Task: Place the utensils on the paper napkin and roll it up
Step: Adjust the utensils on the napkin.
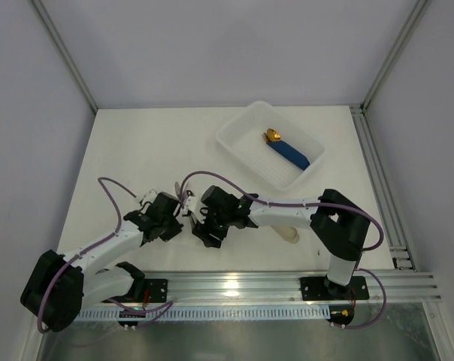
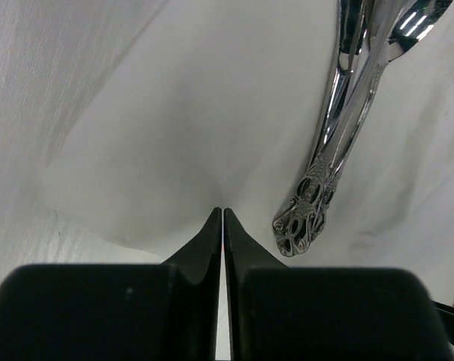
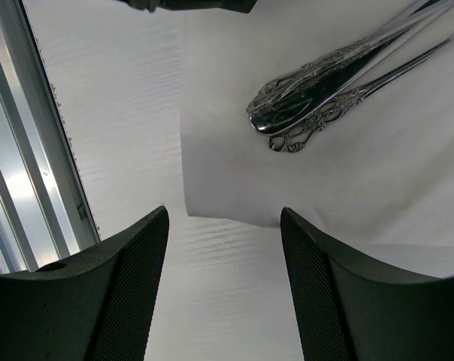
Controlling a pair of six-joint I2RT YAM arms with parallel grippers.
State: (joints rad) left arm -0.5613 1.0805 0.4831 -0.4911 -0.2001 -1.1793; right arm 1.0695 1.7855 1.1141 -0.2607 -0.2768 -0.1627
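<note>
The paper napkin (image 2: pixel 174 135) lies as a thin white sheet on the white table. The utensils (image 2: pixel 340 128), shiny silver with ornate handles, rest on it to the right of my left gripper (image 2: pixel 222 212). That gripper is shut, its tips pinching the napkin's near edge, and creases run from them. In the right wrist view the utensils (image 3: pixel 310 105) lie on the napkin (image 3: pixel 325 180) ahead of my right gripper (image 3: pixel 224 210). It is open over bare table just short of the napkin's corner. From above, the left gripper (image 1: pixel 183 218) and right gripper (image 1: pixel 206 235) meet at the table's near middle.
A white plastic tray (image 1: pixel 234 143) at the back right holds a blue-handled gold-tipped piece (image 1: pixel 291 153). A beige oblong sleeve (image 1: pixel 287 235) lies under the right arm. An aluminium rail (image 1: pixel 287 284) runs along the near edge and shows beside the right gripper (image 3: pixel 16 150).
</note>
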